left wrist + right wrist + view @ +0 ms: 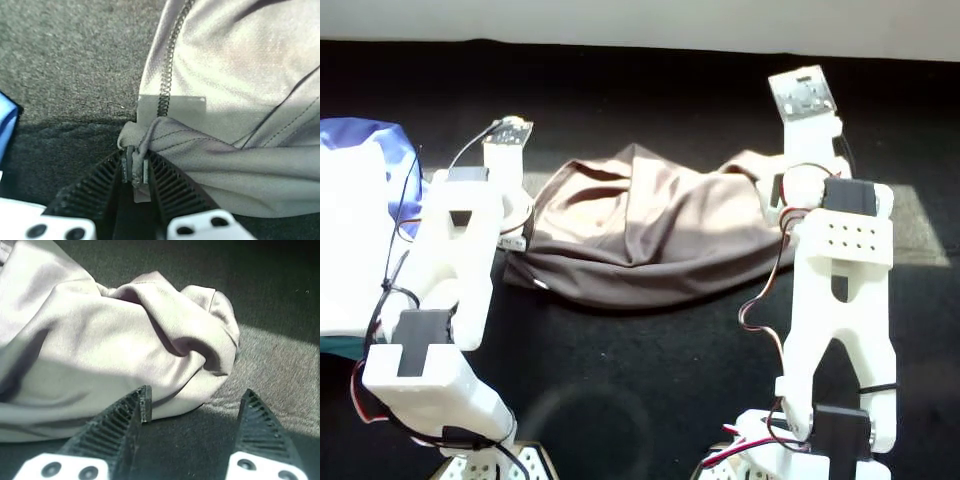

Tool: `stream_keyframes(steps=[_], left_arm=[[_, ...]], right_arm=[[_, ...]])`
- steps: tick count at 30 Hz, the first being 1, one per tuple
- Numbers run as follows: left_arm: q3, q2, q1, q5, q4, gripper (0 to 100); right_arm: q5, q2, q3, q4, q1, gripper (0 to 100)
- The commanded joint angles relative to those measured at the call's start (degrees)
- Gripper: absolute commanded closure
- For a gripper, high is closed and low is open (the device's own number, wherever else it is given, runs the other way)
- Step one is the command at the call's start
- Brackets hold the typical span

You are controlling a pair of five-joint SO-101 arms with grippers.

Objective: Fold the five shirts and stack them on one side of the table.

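A crumpled grey-brown shirt (pixel 640 230) lies in the middle of the black table. My left gripper (pixel 135 172) is shut on a bunched fold at the shirt's left edge (pixel 165 132), beside a stitched seam. In the high view that gripper (pixel 516 238) sits at the shirt's left side. My right gripper (pixel 197 407) is open, its jaws wide apart well above the table at the shirt's right end (pixel 200 335), not touching the cloth. In the high view it is at the shirt's right edge (pixel 782 205). A stack of white and blue shirts (pixel 355 230) lies at the left edge.
The table (pixel 650 380) is covered in black cloth, with a sunlit band across it. The white arm bodies (pixel 840 300) stand on the near side. A blue cloth edge (pixel 6 125) shows near my left gripper.
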Motion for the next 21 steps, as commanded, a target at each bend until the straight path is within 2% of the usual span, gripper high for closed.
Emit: stream_keyframes(steps=[1,7,10,15,18,21], left_arm=[[-3.6,-0.9,0.5,0.4,4.2,99],[-16.0,-1.0,0.4,0.6,18.6,99],[-24.0,-1.0,0.3,4.0,26.5,99],[-38.0,-1.0,-2.0,5.3,36.0,99],[-44.9,-0.8,-3.4,5.3,38.0,99],[-46.4,-0.8,-3.2,5.4,38.7,99]], right_arm=[[-0.2,-3.8,-0.8,3.4,-0.1,72.1],[-0.6,-16.5,3.4,7.7,-2.4,72.1],[-0.6,-25.2,11.2,8.0,-5.1,72.1],[-0.5,-33.8,28.5,1.7,-9.4,72.1],[-0.2,-34.7,38.9,-2.2,-15.9,72.1],[-0.4,-34.6,47.5,-10.9,-22.5,72.1]])
